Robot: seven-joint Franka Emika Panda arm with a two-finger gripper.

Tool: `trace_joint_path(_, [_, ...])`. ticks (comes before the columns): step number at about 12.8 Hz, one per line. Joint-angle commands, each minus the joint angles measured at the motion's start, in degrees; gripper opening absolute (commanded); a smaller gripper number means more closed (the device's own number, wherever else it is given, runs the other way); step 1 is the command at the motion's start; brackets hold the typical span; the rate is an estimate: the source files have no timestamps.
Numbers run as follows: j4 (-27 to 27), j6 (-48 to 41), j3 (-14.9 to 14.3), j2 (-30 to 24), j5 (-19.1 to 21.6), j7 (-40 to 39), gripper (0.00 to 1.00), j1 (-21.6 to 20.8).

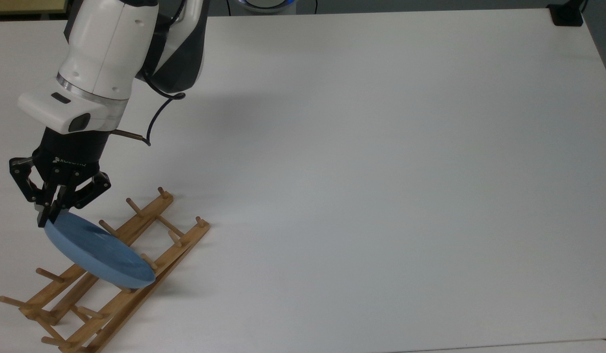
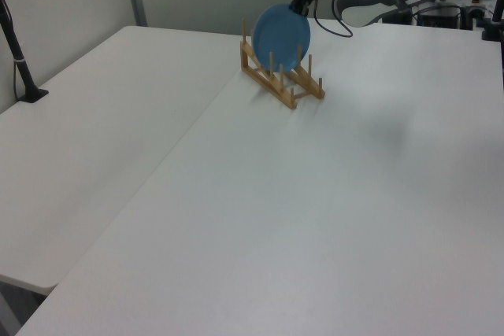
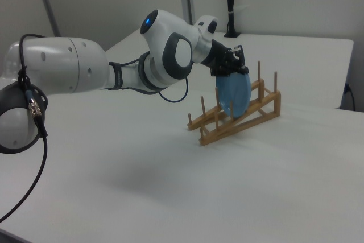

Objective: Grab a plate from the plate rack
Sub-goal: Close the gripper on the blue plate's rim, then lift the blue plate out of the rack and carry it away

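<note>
My fingers (image 1: pixel 49 214) are closed on the top edge of the plate (image 1: pixel 99 252), one pad on each face of the rim, as the top view shows it. The plate stands on edge in the rack (image 1: pixel 107 274), leaning a little, its lower edge down between the two wooden rails and pegs on either side of it. In the right view the plate (image 3: pixel 233 95) sits about midway along the rack (image 3: pixel 238 116), and the rack rests on the worktop at both its far end and its near end. In the left view the plate (image 2: pixel 282 35) shows as a blue disc above the pegs.

I judge the plate to be stiff and glossy, so it will not give under my pads but could slide between them, the more so because I hold only a narrow strip of rim and the rest of the disc hangs below. It looks like it could chip if knocked against a peg. The rim is the only part I can reach while it stands in the slot, and the raised lip should give my pads something to catch on.

The rack looks light and is not fixed down, so if the plate rubs the pegs the rack may come along. A lift straight along the plate's own plane should free it cleanly.
</note>
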State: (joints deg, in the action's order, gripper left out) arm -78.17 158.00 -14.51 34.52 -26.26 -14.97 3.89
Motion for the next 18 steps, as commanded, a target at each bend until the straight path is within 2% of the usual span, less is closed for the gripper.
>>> trace_joint_path(1, [1.18, 1.26, -1.31, 0.03, -0.98, -0.33, 0.03, -0.46])
trace_joint_path(5, [1.71, 1.26, -1.22, -4.44, -0.28, 0.29, 0.00, -0.64])
trace_joint_path(7, [1.53, 1.17, -1.14, -6.82, 2.34, 0.38, 0.00, -0.64])
trace_joint_path(10, [0.92, 0.65, -0.44, -9.81, 11.20, 0.29, 0.00, -1.07])
trace_joint_path(12, [-2.58, -0.57, -0.17, -12.18, 16.39, 0.38, 0.00, -3.09])
trace_joint_path(14, [-3.57, -6.70, -0.26, -12.98, 23.42, 1.08, 0.00, -5.99])
trace_joint_path(18, [-3.65, -18.84, -0.17, -12.37, 32.84, 5.10, 0.00, -11.08])
